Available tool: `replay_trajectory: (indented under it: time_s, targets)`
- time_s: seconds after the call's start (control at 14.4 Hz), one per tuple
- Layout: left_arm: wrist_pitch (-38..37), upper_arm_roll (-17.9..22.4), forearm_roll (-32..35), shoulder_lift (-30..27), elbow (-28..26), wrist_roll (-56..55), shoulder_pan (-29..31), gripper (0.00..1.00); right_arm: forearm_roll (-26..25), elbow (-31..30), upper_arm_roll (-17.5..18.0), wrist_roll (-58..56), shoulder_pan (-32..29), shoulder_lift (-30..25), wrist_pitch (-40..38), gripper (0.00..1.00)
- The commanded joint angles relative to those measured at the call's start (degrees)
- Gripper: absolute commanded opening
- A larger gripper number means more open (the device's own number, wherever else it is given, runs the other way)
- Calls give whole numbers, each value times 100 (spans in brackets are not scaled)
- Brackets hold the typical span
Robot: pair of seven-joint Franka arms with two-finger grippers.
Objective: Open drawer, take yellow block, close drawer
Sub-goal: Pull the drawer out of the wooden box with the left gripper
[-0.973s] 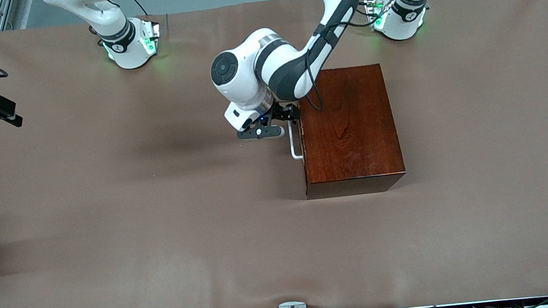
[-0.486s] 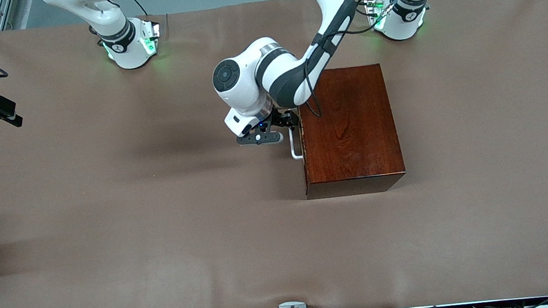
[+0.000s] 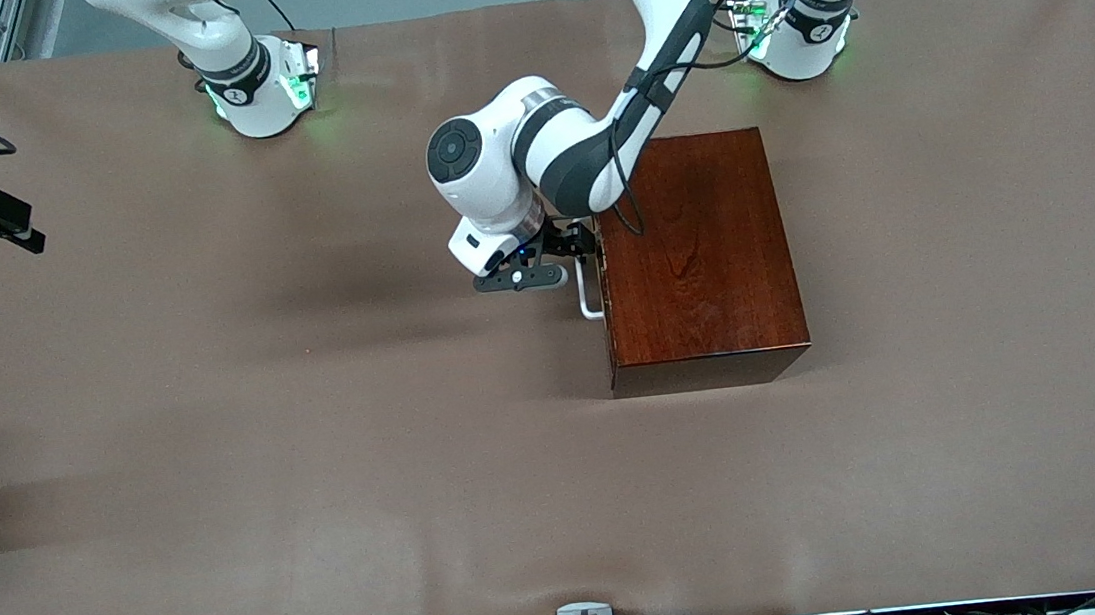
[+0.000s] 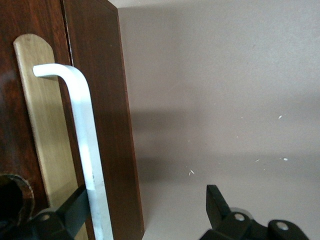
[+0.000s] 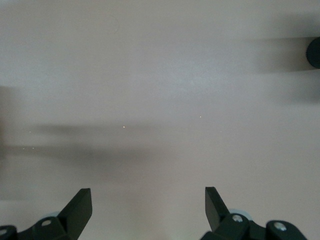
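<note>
My left gripper (image 3: 571, 257) hangs low at the front of the box (image 3: 698, 258), right at the drawer's (image 4: 42, 135) white handle (image 3: 587, 294). In the left wrist view my fingers stand wide apart: one finger (image 4: 75, 207) lies against the drawer face, tucked in at the inner side of the handle bar (image 4: 87, 145), while the other finger (image 4: 216, 205) sits well out over the bare table (image 4: 225, 100). So the bar is between my fingers but nothing is clamped. The drawer is shut, its dark-wood face flush with the dark wood around it. I cannot see the yellow block in any view.

The box stands on the table nearer my left arm's base, its drawer front turned toward the right arm's end of the table. My left forearm crosses over the box's top corner and hides part of the handle in the front view.

My right gripper (image 5: 145, 212) waits at the right arm's end of the table, over bare cloth, fingers spread apart and holding nothing.
</note>
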Motion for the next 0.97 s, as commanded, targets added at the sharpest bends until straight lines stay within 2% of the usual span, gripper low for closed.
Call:
replay_trajectory:
  time_s: [0.0, 0.21, 0.35, 0.9]
  targets:
    - [399, -22, 49, 65, 171, -249, -41, 100, -9, 65, 33, 82, -16, 18, -23, 100]
    - [750, -66, -38, 82, 162, -321, -41, 100, -9, 65, 33, 82, -8, 18, -23, 100]
    - [952, -57, -371, 82, 162, -321, -41, 100, -9, 65, 42, 82, -8, 18, -23, 100]
    - [1436, -57, -970, 117, 162, -321, -41, 100, -9, 65, 33, 82, -8, 18, -23, 100]
